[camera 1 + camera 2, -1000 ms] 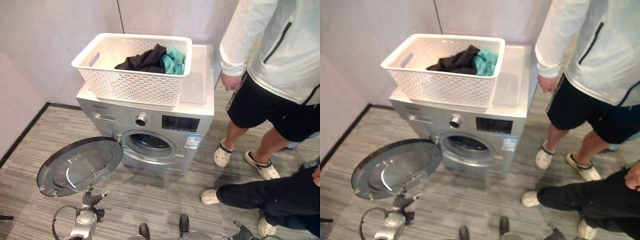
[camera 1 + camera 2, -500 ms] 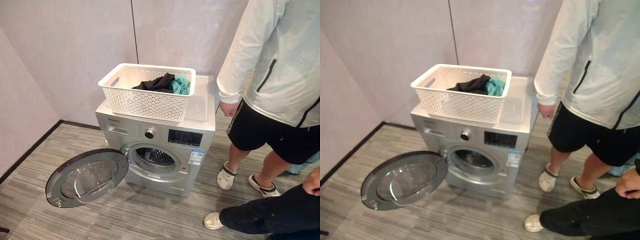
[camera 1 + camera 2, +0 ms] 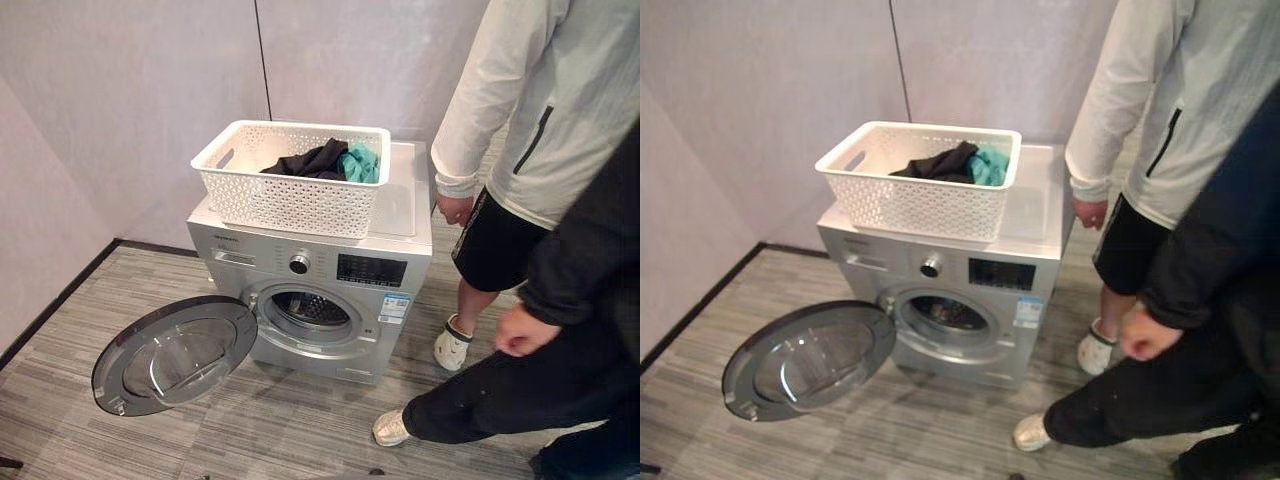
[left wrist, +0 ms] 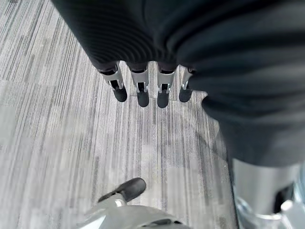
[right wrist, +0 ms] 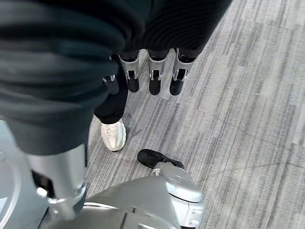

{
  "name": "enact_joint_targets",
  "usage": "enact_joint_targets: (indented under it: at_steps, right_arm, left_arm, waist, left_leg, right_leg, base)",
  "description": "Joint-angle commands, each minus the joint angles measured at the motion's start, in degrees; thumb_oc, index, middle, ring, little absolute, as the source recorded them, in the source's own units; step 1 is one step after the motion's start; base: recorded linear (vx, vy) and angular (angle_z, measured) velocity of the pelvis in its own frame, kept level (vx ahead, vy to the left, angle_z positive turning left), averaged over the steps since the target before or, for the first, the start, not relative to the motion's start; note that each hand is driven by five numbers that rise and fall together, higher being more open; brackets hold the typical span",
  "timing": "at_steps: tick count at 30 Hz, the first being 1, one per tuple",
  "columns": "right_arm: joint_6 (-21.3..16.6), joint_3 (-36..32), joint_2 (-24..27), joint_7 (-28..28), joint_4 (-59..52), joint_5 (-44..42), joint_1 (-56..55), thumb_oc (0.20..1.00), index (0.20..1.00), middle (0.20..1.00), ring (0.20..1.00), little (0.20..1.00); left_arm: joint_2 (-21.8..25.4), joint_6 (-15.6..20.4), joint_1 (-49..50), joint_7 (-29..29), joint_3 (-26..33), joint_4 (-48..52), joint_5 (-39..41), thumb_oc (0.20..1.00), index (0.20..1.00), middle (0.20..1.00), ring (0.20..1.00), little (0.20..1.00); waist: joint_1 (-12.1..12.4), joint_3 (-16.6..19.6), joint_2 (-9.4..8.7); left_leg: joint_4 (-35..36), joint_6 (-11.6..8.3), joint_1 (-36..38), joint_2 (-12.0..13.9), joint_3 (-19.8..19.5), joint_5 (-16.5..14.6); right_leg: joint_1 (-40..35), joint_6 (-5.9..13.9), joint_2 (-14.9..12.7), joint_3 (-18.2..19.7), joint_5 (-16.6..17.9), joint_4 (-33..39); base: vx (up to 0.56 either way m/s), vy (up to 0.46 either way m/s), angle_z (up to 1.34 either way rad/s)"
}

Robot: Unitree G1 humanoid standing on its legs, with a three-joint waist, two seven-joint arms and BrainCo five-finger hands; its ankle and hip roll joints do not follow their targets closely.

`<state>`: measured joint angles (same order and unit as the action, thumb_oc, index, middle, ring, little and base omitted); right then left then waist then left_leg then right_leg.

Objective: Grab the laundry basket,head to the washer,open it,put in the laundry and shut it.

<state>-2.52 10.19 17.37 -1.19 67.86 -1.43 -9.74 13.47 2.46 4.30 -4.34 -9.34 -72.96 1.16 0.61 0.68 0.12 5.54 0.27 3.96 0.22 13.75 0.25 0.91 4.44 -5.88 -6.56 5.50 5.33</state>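
At the far left, a pale wall [image 3: 130, 110] runs down to a dark skirting strip at the grey striped floor [image 3: 300, 425]. The round washer door [image 3: 175, 352] hangs swung fully open to the left, lying low over the floor, its glass dim and hard to see through. Bare floor lies open in front of the door and drum. The silver washer [image 3: 320, 290] stands against the wall, its drum opening [image 3: 308, 313] uncovered; what lies inside the dark drum cannot be made out. On the washer's lid sits the white laundry basket [image 3: 290, 195], toward the left of the top, a strip of lid bare to its right. In the basket lie dark laundry [image 3: 305, 160] and a teal piece [image 3: 360, 163], partly hidden by the basket wall. Right of the washer stands a person in a white jacket [image 3: 540, 110], just beside the machine, head cut off by the frame. Nearer, a person in dark clothes [image 3: 560, 340] crouches or leans in at the right edge, largely cut off.

The left hand [image 4: 143, 88] hangs over the floor, fingers straight and holding nothing. The right hand [image 5: 152, 76] hangs likewise, fingers straight and free, a white shoe [image 5: 113, 135] on the floor beyond it.
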Motion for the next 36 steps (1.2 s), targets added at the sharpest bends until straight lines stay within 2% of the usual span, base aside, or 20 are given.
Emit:
enact_joint_targets:
  at_steps: [1, 10, 36]
  right_arm:
    - [-0.5, 0.6, 0.1, -0.2, -0.3, -0.4, 3.3, 1.000, 1.000, 1.000, 1.000, 1.000]
    - [-0.5, 1.6, 1.0, 0.2, -1.8, 1.1, 3.7, 1.000, 1.000, 1.000, 1.000, 1.000]
    - [-0.4, 1.5, 0.8, -0.1, 1.3, 2.5, 3.3, 1.000, 1.000, 1.000, 1.000, 1.000]
  left_arm:
    - [2.3, 0.6, -2.4, -0.4, 1.2, -2.5, -2.2, 1.000, 1.000, 1.000, 1.000, 1.000]
    - [3.0, 0.4, -2.4, -0.3, -0.1, -2.7, -5.2, 1.000, 1.000, 1.000, 1.000, 1.000]
    - [2.3, 0.4, -2.3, -0.2, -1.1, -3.2, -5.4, 1.000, 1.000, 1.000, 1.000, 1.000]
  waist:
    - [-0.4, -0.4, -1.46]
    - [-0.3, 0.0, -1.77]
    - [-0.1, 0.2, -1.96]
  left_leg:
    - [-1.1, 0.90, 0.1, -2.6, -3.4, -2.8]
    - [-1.9, 1.19, 0.7, -2.9, -3.1, -3.6]
    - [-1.1, 1.07, 1.3, -2.9, -3.7, -3.5]
  right_leg:
    - [-2.8, 5.86, -4.9, 0.3, -2.4, -3.2]
    - [-3.2, 5.87, -5.0, 0.6, -3.0, -3.7]
    - [-3.9, 5.91, -4.9, 0.0, -2.8, -2.4]
  base:
    - [0.00, 0.032, -0.08]
    - [0.00, 0.011, -0.10]
    - [0.00, 0.000, 0.00]
